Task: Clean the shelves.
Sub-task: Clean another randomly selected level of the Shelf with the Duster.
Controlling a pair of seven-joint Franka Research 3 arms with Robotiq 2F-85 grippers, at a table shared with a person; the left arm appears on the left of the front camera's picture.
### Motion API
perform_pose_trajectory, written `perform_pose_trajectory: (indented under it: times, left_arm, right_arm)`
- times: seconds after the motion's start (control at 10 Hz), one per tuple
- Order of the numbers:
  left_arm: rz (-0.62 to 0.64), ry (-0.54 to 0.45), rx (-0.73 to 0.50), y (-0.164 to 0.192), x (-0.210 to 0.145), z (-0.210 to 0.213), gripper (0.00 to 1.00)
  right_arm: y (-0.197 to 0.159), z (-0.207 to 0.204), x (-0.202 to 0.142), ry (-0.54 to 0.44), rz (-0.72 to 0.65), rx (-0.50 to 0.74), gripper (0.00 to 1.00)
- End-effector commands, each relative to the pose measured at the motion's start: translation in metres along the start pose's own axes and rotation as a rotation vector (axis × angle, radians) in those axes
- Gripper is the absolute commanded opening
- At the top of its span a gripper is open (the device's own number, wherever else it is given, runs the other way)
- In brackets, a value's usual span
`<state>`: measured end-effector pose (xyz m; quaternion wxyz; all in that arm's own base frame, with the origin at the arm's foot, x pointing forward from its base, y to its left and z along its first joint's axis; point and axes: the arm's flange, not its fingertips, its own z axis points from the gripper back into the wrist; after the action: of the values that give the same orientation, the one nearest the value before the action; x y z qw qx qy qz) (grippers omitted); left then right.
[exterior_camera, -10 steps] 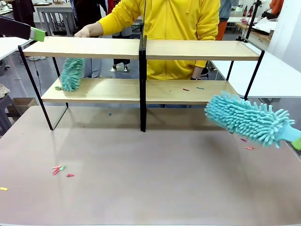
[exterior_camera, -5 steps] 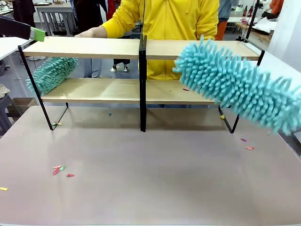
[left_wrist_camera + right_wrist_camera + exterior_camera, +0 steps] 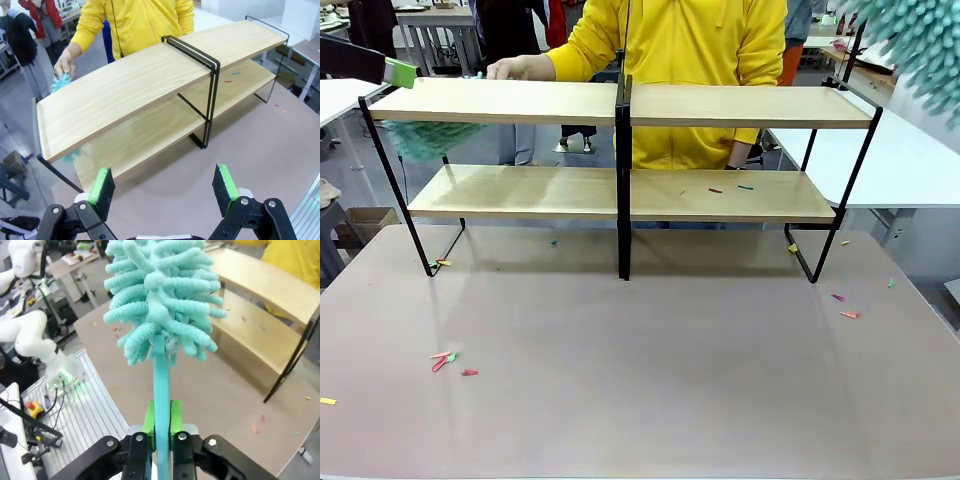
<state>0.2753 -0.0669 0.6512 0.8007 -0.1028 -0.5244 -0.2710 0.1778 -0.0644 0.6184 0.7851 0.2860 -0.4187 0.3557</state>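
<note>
- Left gripper (image 3: pixel 163 186) hovers above the left end of the shelves (image 3: pixel 620 105), jaws wide apart, holding nothing.
- A person's hand (image 3: pixel 515 68) rests on the top left board, with the person's duster (image 3: pixel 428 138) tucked under it. Best keep off that side.
- The shelves stand at the far edge of the table (image 3: pixel 650 420). Scraps (image 3: pixel 728 188) lie on the lower right board.
- Right gripper (image 3: pixel 161 422) is clamped on the handle of the duster (image 3: pixel 162 295), its head high at the right. It should come down low and sweep the scraps forward, clearing the central upright and the frame.
- Loose bits (image 3: pixel 450 360) litter the table.
</note>
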Motion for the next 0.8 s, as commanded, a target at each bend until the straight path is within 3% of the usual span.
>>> perform_pose_trajectory:
  times: [0.0, 0.5, 0.7]
  left_arm:
    - [0.008, -0.005, 0.004, -0.001, -0.003, -0.001, 1.0]
    - [0.008, -0.005, 0.004, -0.001, -0.003, -0.001, 1.0]
    - [0.008, -0.005, 0.004, -0.001, -0.003, -0.001, 1.0]
  right_arm:
    - [0.004, -0.007, -0.005, 0.046, -0.014, 0.052, 0.12]
    - [0.004, -0.008, -0.005, 0.045, -0.005, 0.06, 0.12]
    - [0.003, -0.07, -0.003, 0.306, -0.165, 0.072, 0.12]
